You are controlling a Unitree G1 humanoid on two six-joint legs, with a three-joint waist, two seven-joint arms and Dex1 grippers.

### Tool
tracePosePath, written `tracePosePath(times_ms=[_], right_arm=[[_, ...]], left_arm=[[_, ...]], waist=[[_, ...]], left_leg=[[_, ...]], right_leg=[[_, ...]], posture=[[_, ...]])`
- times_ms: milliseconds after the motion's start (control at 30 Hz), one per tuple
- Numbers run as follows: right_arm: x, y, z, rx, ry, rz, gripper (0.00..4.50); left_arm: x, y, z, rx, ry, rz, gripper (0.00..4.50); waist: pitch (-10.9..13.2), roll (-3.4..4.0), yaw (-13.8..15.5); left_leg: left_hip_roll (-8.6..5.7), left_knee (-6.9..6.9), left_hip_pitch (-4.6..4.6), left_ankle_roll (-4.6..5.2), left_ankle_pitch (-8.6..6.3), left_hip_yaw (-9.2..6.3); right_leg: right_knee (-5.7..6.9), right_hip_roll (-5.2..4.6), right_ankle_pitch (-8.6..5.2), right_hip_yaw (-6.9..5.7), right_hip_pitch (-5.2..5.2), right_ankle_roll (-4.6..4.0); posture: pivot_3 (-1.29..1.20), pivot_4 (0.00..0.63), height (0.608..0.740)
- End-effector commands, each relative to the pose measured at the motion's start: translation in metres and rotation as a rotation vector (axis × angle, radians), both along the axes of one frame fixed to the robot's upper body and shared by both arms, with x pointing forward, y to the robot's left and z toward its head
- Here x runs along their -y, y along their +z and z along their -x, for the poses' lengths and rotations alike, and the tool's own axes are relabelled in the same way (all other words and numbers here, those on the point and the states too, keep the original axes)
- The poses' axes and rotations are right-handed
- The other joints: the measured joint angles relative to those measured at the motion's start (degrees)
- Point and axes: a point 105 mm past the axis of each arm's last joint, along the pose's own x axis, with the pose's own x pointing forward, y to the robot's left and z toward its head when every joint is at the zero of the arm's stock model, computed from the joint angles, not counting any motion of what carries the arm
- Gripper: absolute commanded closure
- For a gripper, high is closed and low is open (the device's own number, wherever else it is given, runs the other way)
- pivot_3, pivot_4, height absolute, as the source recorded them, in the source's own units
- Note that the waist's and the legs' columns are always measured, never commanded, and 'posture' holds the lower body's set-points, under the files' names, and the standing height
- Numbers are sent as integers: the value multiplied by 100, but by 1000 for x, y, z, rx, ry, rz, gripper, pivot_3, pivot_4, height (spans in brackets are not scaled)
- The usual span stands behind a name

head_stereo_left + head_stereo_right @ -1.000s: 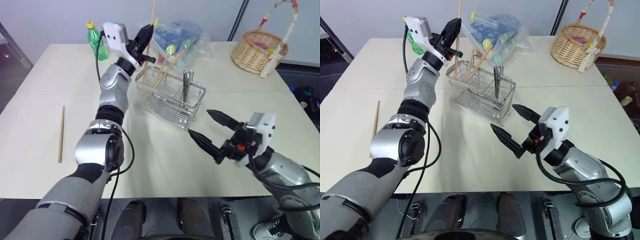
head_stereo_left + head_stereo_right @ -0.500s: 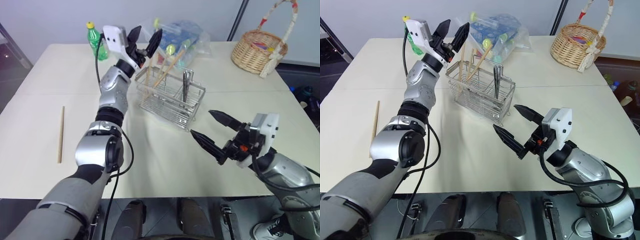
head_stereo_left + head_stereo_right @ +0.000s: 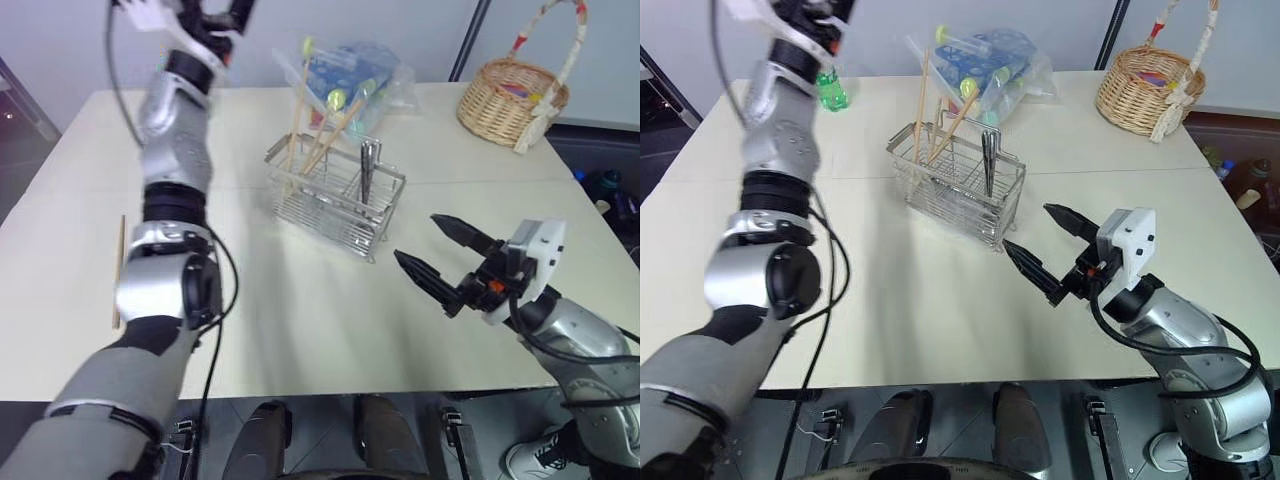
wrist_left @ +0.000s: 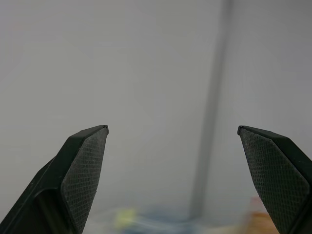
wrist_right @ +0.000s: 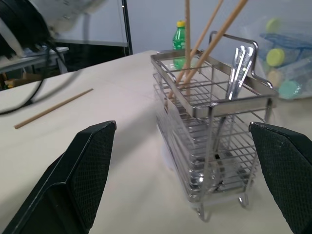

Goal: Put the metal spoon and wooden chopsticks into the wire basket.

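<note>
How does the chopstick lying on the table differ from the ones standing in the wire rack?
The loose chopstick lies flat on the table, near its left edge; the chopsticks in the rack stand tilted, leaning on the wire rack. The loose one is alone; the rack holds several beside metal cutlery. All are thin, light-brown wooden sticks.

Silver wire basket (image 3: 335, 190) (light-brown chopsticks (image 3: 296, 100))

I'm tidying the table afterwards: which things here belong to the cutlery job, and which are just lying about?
Belonging to the job:
- wire basket
- metal spoon, standing in the basket
- wooden chopsticks leaning in the basket
- one loose chopstick lying on the table

Just lying about:
- green bottle
- clear plastic bag of colourful items
- wicker basket
</note>
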Motion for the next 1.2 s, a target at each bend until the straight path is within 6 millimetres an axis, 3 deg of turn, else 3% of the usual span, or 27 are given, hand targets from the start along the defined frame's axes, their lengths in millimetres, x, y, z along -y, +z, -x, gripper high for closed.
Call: tracePosePath(times_ms=[33,167,333,433,567,733,833,967,1200], right_arm=[[3,12,2,53,13,16,0],[-1,14,11,35,67,28,0],[-6,15,20,12,139,63,0],[-10,16,24,11,190,102,0],[-11,17,25,11,221,135,0],[-15,18,31,9,299,183,0],[-15,20,32,15,330,206,0],[-15,23,32,15,366,230,0],[-18,22,28,19,378,231,0]], left_arm=[[-50,-20,-2,-116,269,-47,34],[-95,-52,9,-239,449,3,34],[-120,-97,27,-405,620,21,34],[-138,-131,52,-543,820,-49,34],[-134,-159,81,-669,906,-41,34],[-109,-197,112,-838,887,-50,34],[-109,-209,125,-914,904,-23,34],[-116,-223,135,-1036,933,26,34],[-127,-220,138,-1069,929,8,34]], waist=[[-1,2,14],[0,0,45],[0,-5,59],[-2,-2,27],[-2,-3,44],[-6,-15,63],[-7,-16,63],[-8,-18,45],[-8,-19,62]], left_leg=[[-1,1,0,0,0,0],[-1,1,-6,0,0,-3],[-2,3,-13,-1,0,-6],[-2,3,-9,0,0,-4],[0,0,-2,0,0,3],[-2,7,-8,-1,0,3],[-1,6,-5,-1,-1,3],[0,7,-4,-1,-1,6],[0,6,-6,-1,-1,6]], right_leg=[[0,0,0,1,1,0],[1,-1,0,3,-5,-1],[-2,-3,1,3,-6,-1],[1,-3,2,4,-5,-2],[8,-1,1,11,-8,-2],[0,-3,2,9,0,-2],[0,-2,1,8,1,-2],[0,-1,1,8,1,-2],[-4,-2,1,8,1,-3]], posture=[[0,150,740],[0,150,740],[0,150,740],[0,150,740],[0,150,740],[0,150,740],[0,150,740],[0,150,740],[0,150,740]])
